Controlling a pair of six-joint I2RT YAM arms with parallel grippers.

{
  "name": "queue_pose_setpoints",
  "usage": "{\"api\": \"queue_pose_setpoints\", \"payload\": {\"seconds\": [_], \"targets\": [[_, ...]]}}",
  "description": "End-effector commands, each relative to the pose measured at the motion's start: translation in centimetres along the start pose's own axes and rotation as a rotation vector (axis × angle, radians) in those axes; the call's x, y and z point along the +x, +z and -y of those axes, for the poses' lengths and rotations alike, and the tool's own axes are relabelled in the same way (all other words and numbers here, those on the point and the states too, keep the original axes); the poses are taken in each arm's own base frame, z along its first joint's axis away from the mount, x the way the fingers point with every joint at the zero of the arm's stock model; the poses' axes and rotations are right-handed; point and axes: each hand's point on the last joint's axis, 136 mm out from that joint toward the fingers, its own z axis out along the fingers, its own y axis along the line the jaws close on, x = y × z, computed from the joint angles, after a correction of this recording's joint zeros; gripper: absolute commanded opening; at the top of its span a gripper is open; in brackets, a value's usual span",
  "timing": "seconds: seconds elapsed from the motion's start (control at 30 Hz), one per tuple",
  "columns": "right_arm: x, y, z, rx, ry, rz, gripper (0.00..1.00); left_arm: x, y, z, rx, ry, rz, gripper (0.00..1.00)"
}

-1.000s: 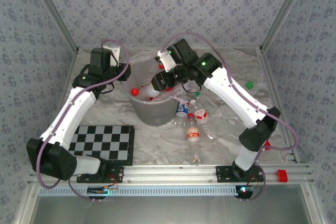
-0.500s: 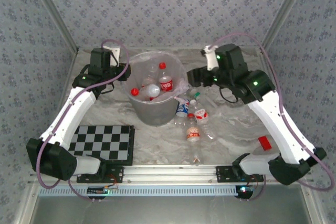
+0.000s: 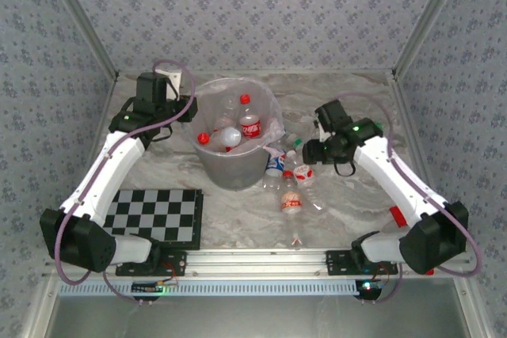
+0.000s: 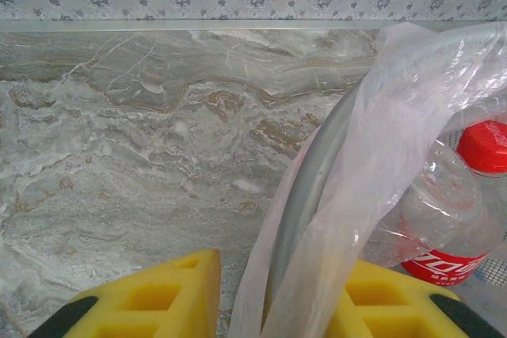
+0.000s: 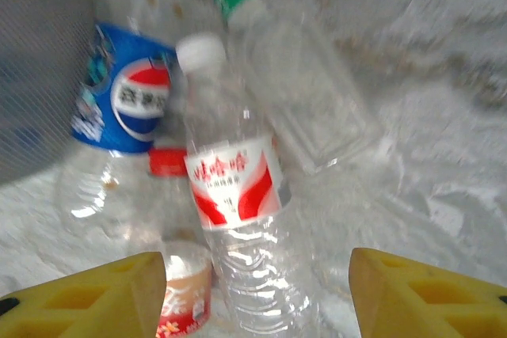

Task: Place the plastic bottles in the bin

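Blurred in its wrist view, the right hand (image 5: pixel 253 263), swung down off the bin (image 3: pixel 234 165) since a second ago, gapes empty over plastic bottles (image 5: pixel 231 180) lying on the tabletop (image 3: pixel 348 195) beside that bin, while farther back the left hand (image 4: pixel 281 263), fingers cropped, pinches its bottle-filled rim.

Left arm (image 3: pixel 107 168) stretches up along the bin's (image 3: pixel 231 170) left side, and the left end effector (image 3: pixel 181 108) is pinched on its rim, one yellow finger each side. Right arm (image 3: pixel 396 176) bends in from the bin's right. The right end effector (image 3: pixel 309 150) is angled down, fingers (image 5: pixel 95 298) spread wide, gripping nothing.
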Motion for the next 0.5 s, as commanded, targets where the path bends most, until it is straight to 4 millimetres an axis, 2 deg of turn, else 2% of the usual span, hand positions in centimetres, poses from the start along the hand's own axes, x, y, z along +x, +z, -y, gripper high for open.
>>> {"api": "queue_pose_setpoints", "payload": {"seconds": [0.0, 0.13, 0.33, 0.47], "targets": [[2.5, 2.3, 0.6, 0.053, 0.004, -0.098, 0.64, 2.6, 0.8, -0.3, -0.021, 0.019, -0.101, 0.34], [1.6, 3.6, 1.5, 0.111, -0.010, -0.083, 0.70, 2.6, 0.8, -0.3, -0.018, 0.017, -0.101, 0.34], [-2.1, 5.4, 2.8, 0.168, -0.061, -0.039, 0.75, 2.3, 0.5, -0.4, -0.026, 0.021, -0.091, 0.34], [-4.7, 7.2, 2.2, 0.097, -0.066, -0.030, 0.81, 2.1, 0.3, -0.4, -0.026, 0.023, -0.084, 0.34]]}}
